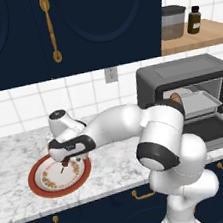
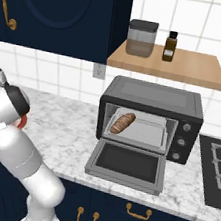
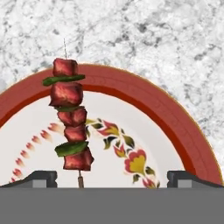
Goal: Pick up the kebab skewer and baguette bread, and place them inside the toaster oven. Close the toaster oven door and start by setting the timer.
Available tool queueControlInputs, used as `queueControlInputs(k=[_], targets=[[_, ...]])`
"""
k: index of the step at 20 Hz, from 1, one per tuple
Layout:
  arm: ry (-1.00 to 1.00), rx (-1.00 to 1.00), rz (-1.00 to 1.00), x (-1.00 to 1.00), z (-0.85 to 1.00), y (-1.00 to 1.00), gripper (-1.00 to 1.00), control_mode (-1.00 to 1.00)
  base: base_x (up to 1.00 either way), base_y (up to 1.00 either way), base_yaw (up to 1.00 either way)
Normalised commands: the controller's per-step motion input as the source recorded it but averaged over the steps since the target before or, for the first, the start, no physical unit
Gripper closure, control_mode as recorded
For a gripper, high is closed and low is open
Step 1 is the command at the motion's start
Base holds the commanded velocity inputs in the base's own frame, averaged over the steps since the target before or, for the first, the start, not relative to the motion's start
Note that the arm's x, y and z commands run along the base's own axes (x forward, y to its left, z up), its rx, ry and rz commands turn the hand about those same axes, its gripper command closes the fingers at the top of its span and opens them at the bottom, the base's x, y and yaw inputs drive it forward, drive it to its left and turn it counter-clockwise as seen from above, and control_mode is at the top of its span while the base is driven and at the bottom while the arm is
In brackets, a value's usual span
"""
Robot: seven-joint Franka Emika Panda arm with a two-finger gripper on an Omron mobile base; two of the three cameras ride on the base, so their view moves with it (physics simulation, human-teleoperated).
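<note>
arm bent low over the red-rimmed plate (image 1: 40,187); gripper (image 3: 111,177) spread open, pointing down. kebab skewer (image 3: 69,120) lies on plate, between fingertips, nearer one.

The dark grey boxy toaster oven (image 2: 152,116) stands with its drop-down glass-windowed door (image 2: 128,165) lying flat over the marble counter (image 2: 64,125), so the wide front mouth is open. Inside, the golden-brown baguette loaf (image 2: 122,122) takes the left part of the pale tray (image 2: 147,131); the tray's right part is bare. The wooden wall shelf (image 2: 170,65) overhangs the oven top. Between the oven and the red-rimmed patterned plate (image 1: 39,187) the counter is open. The two-finger gripper (image 3: 112,177) hangs with its jaws spread over the plate, the meat-and-pepper kebab skewer (image 3: 69,120) lying near its left finger.
</note>
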Motion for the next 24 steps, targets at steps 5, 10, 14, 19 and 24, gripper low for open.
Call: queueControlInputs(k=[5,10,14,19,24], targets=[[0.07,0.00,-0.03,0.14,-0.18,0.05,-1.00,-1.00,0.00,0.00,0.00],[0.02,0.00,-0.05,0.01,-0.04,0.06,-1.00,-1.00,0.00,0.00,0.00],[0.00,0.00,-0.04,0.01,0.00,0.08,-1.00,-1.00,0.00,0.00,0.00],[0.01,0.00,-0.03,0.03,-0.06,0.01,-1.00,-1.00,0.00,0.00,0.00],[0.03,0.00,-0.01,0.00,-0.14,0.00,-1.00,-1.00,0.00,0.00,0.00]])
